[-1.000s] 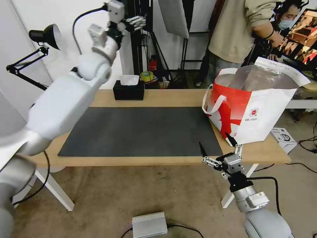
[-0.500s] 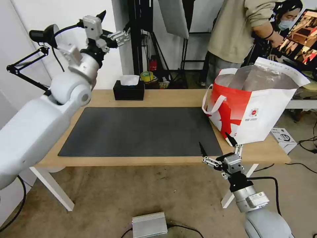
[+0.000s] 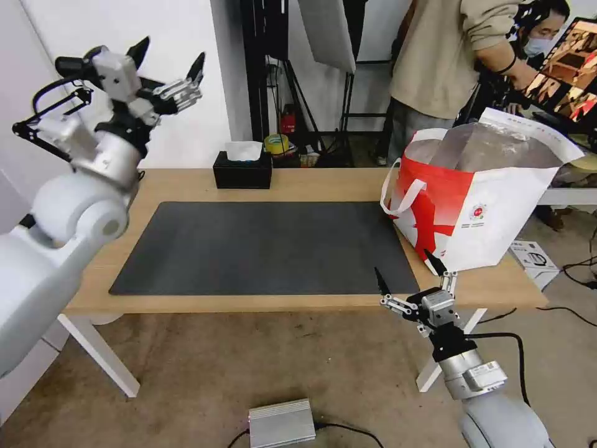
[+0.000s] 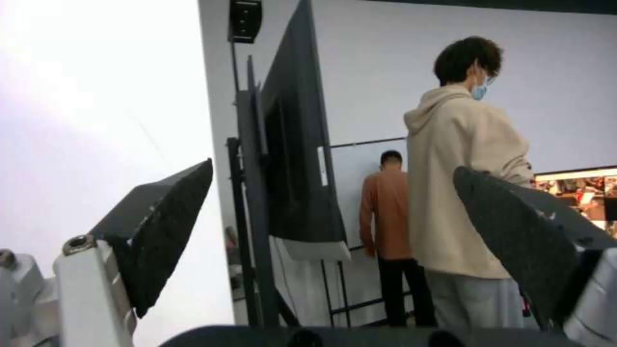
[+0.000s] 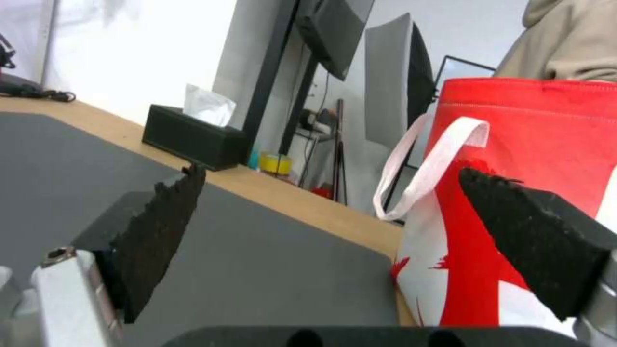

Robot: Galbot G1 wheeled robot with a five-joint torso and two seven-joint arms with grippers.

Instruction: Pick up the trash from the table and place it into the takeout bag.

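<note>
Head view. Table (image 3: 298, 180): light wood, dark mat (image 3: 267, 246) over the middle. No trash lies on it; the one loose item is a black tissue box (image 3: 242, 169) at the far edge. Bag (image 3: 479, 199): stands on the right end of the table, mouth open, foil lining showing, white strap looped on its near side. Judged soft-walled and light, likely to sag or tip if pushed; best taken by the strap or the rim. Left gripper (image 3: 169, 59): raised high over the table's far left corner, fingers spread wide, empty. Right gripper (image 3: 407, 280): low at the near edge, just before the bag's corner, fingers spread wide, empty.

Left wrist view. Left gripper (image 4: 334, 217): both pads well apart, nothing between; beyond them a wall and people standing.

Right wrist view. Right gripper (image 5: 331, 226): pads wide apart, empty. Bag (image 5: 553, 144) near one pad, its strap (image 5: 424, 168) hanging slack; mat (image 5: 257, 250) and tissue box (image 5: 193, 137) beyond.
</note>
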